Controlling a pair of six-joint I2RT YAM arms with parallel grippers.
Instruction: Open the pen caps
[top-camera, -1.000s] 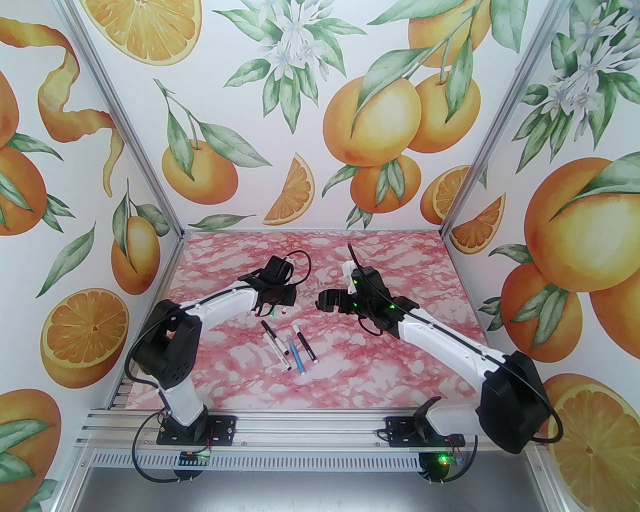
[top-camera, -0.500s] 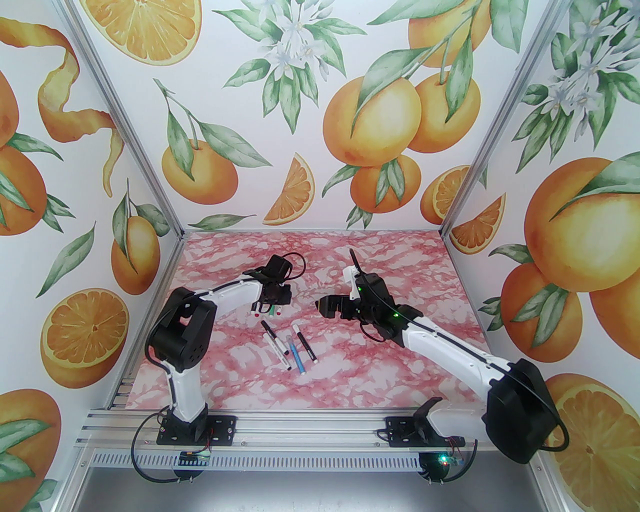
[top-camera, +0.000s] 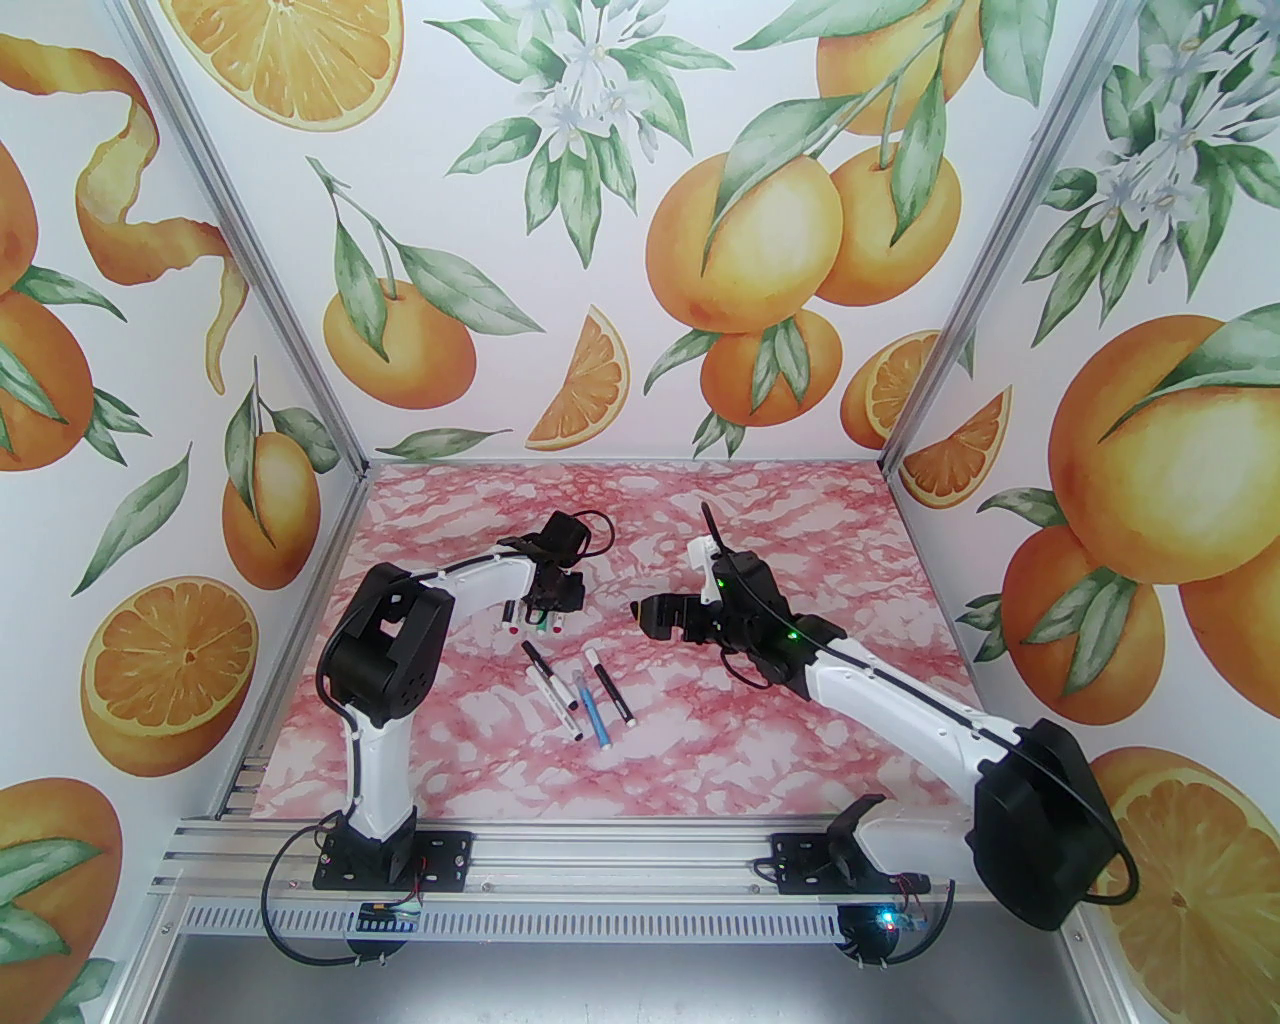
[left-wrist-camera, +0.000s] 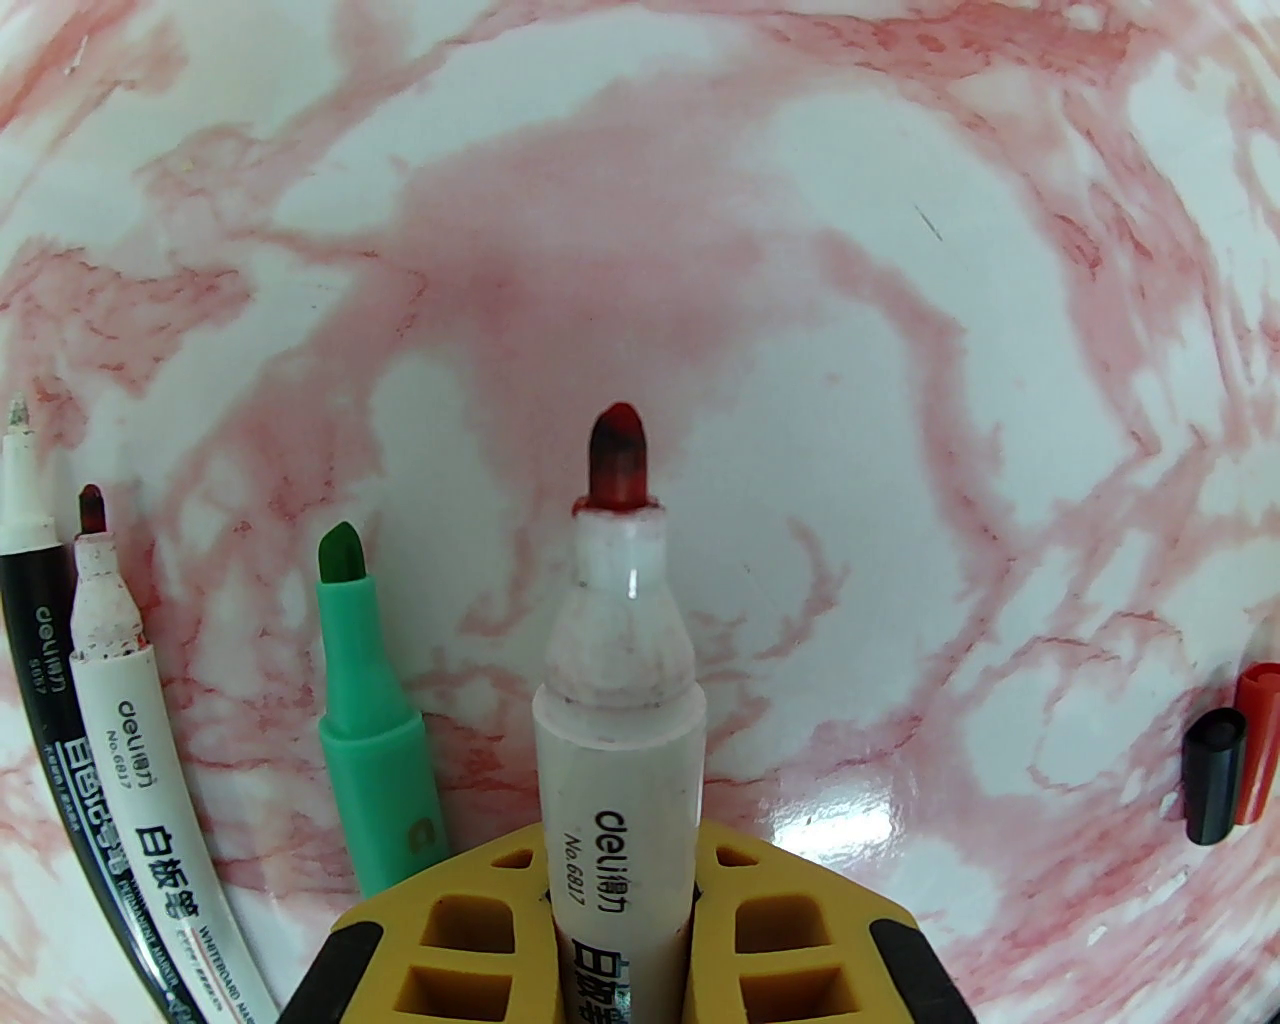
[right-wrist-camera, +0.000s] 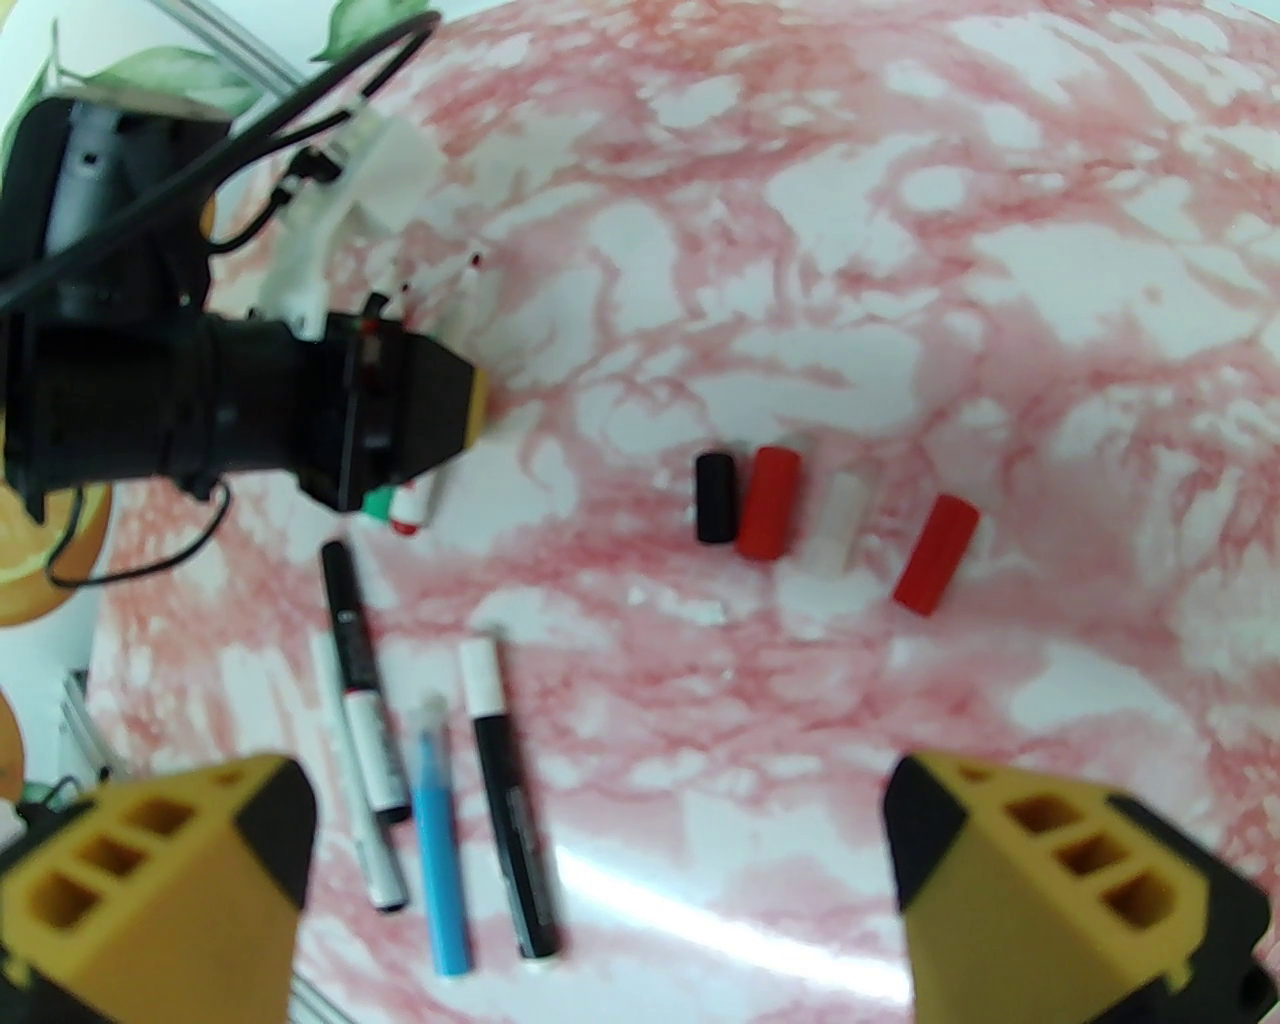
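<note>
Pink marbled table (top-camera: 700, 770) bears pens (top-camera: 595, 712) and caps (right-wrist-camera: 768, 500) (four loose).

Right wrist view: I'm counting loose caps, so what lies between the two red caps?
A white cap lies between the red cap beside the black cap and the tilted red cap, as the right wrist view shows.

Pink-and-white marbled table (right-wrist-camera: 900, 250). Black, red, white, red pen caps (right-wrist-camera: 768, 502) (the white one faint against the marble); green marker (left-wrist-camera: 375, 690), blue pen (right-wrist-camera: 440, 850), red-tipped white pen (left-wrist-camera: 615, 700). Orange-and-leaf print on the walls (top-camera: 600, 200).
</note>
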